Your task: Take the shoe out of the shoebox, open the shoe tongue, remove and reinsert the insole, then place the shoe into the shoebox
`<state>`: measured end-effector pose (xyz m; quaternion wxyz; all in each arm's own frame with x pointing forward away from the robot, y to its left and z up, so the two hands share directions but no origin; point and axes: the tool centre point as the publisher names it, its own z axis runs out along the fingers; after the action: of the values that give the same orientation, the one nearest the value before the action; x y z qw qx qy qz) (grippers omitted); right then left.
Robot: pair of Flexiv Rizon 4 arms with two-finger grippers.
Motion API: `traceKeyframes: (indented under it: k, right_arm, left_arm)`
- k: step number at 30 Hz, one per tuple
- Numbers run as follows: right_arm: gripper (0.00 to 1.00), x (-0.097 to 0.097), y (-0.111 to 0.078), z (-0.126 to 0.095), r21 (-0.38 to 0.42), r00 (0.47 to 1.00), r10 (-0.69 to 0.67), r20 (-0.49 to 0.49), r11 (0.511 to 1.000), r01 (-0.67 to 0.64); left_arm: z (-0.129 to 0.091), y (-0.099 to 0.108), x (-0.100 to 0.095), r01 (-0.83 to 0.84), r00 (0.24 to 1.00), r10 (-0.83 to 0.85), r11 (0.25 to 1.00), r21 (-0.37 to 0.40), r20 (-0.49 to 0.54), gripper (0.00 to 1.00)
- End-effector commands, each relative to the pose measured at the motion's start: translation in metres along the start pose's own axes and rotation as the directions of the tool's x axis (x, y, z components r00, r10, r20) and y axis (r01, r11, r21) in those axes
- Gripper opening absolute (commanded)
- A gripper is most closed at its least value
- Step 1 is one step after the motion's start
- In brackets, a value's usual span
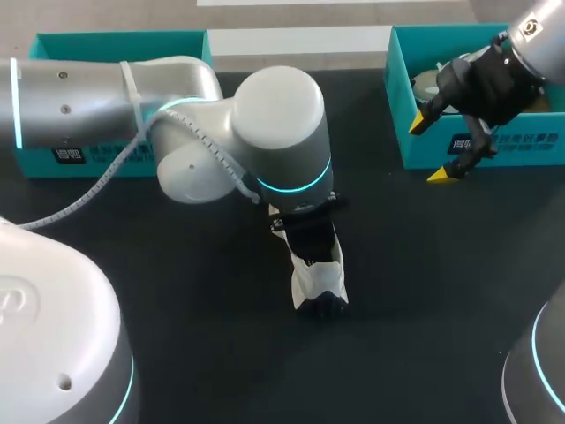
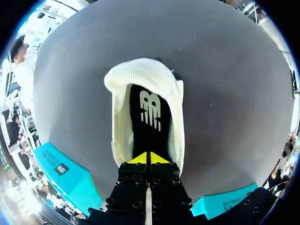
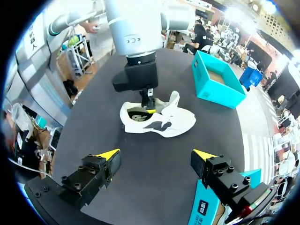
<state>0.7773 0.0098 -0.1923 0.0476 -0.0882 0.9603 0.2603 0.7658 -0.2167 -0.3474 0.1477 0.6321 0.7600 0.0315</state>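
On the dark tabletop (image 1: 177,291) a white sneaker (image 1: 320,281) lies at centre. The left gripper (image 2: 149,158), tips closed together, sits inside its opening over the black insole (image 2: 147,117). At 2 o'clock the right gripper (image 1: 433,147) hangs open at a teal shoebox (image 1: 512,146).

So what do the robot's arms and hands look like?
The left arm and right arm are fat silver-white tubes with glowing teal rings. A ribbed white cable runs along the left one. The left gripper and right gripper are blocky black with yellow pointed tips.
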Motion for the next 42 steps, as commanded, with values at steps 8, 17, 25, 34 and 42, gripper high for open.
traceKeyframes:
  k: [8, 17, 25, 34, 42]
  right_arm:
    - [1.0, 0.0, 0.0, 0.001, 0.003, 1.0, 0.0, 0.0, 1.0, 0.0]
    - [1.0, 0.0, 0.0, 0.001, 0.003, 1.0, 0.0, 0.0, 1.0, 0.0]
    - [1.0, 0.0, 0.0, 0.001, 0.003, 1.0, 0.0, 0.0, 1.0, 0.0]
    - [1.0, 0.0, 0.0, 0.001, 0.003, 1.0, 0.0, 0.0, 1.0, 0.0]
    - [1.0, 0.0, 0.0, 0.001, 0.003, 1.0, 0.0, 0.0, 1.0, 0.0]
  left_arm:
    - [0.001, -0.001, 0.005, 0.021, 1.0, -0.021, 1.0, -0.004, 0.002, 1.0]
    - [-0.005, 0.003, 0.007, -0.019, 1.0, 0.019, 0.999, 0.034, -0.015, 1.0]
    - [-0.001, 0.0, 0.011, -0.083, 0.994, 0.087, 0.995, 0.056, -0.068, 1.0]
    - [-0.006, 0.008, 0.008, -0.098, 0.993, 0.101, 0.994, 0.051, -0.058, 1.0]
    - [-0.024, 0.024, 0.004, -0.09, 0.995, 0.092, 0.995, 0.048, -0.036, 1.0]
